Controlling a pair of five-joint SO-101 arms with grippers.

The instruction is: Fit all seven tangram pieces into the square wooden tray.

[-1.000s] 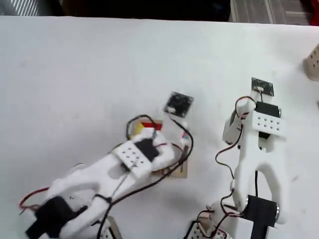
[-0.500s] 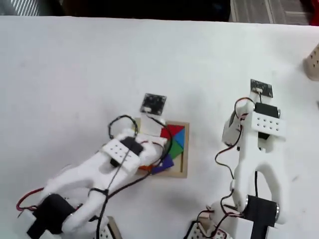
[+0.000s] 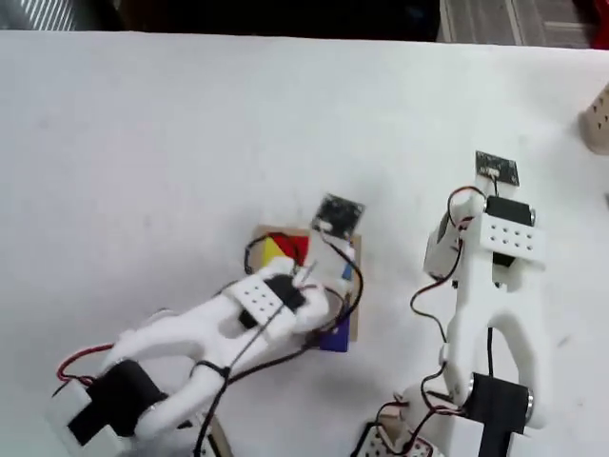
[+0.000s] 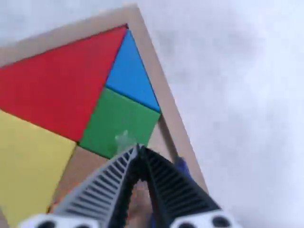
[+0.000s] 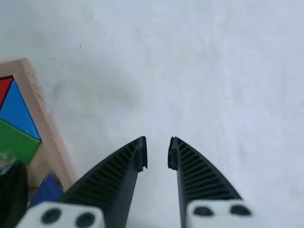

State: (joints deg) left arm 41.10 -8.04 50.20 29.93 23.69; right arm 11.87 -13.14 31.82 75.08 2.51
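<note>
Tray (image 4: 163,95) — beneath left hand (image 4: 141,149), tips together.

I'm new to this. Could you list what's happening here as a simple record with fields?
Tray: wooden square, partly filled
Pieces inside: red triangle, blue triangle, green square, yellow triangle
Dark blue piece: at tray's edge
Left gripper: shut, above bare tray floor beside green square
Right gripper: open, above white table beside tray
</note>
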